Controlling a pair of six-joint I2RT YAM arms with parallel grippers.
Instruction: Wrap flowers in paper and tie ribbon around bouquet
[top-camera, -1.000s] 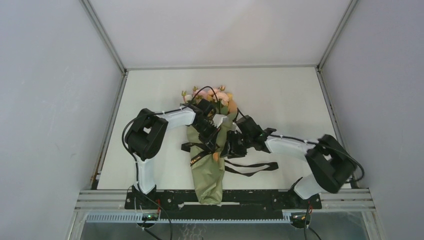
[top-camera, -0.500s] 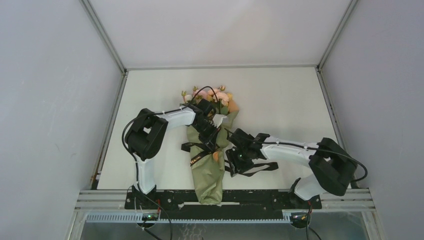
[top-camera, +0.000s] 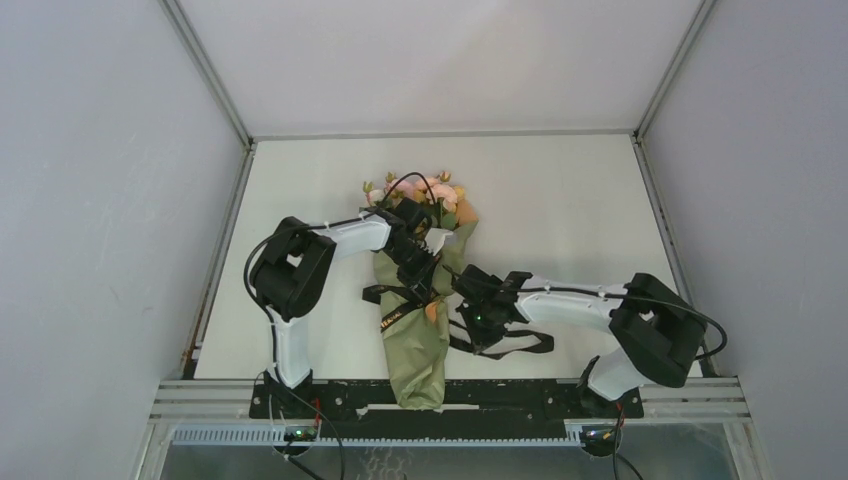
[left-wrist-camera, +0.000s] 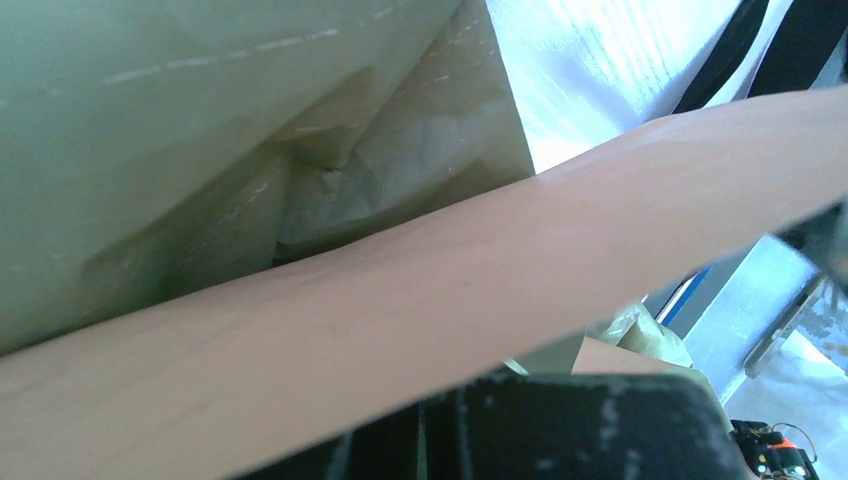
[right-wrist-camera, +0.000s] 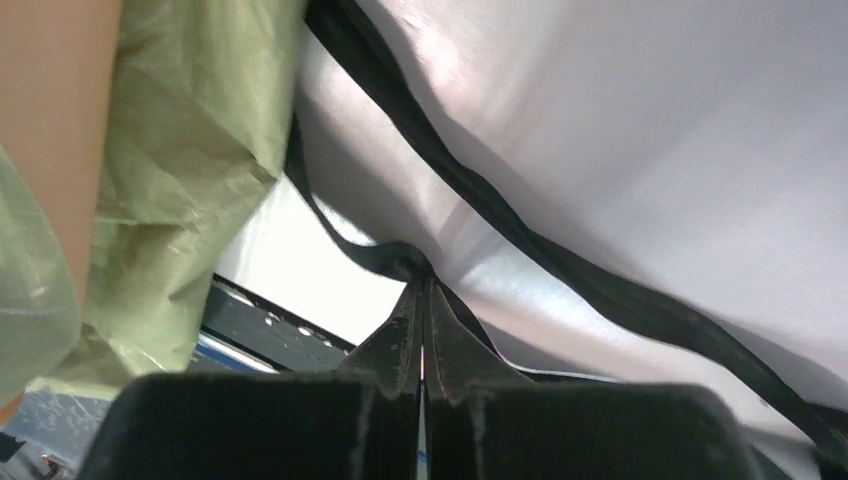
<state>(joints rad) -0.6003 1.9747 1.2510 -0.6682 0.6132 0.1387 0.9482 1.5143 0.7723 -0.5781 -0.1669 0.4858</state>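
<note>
Pinching the ribbon (right-wrist-camera: 392, 260), right jaws sit just beside the bouquet (top-camera: 415, 345).

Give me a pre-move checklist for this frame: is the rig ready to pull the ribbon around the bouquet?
1. Right gripper on the ribbon: ok, jaws shut, strip pinched at their tips.
2. Left gripper steadying the bouquet: cannot tell; it sits on the cone with jaws shut, but a grip on the paper is not visible.
3. Ribbon across the cone: ok, a black band crosses it mid-length.
4. Knot tied: cannot tell; loose strands trail on the table right of the cone.
5. Flowers in the wrap: ok, blooms poke out the far end.
</note>
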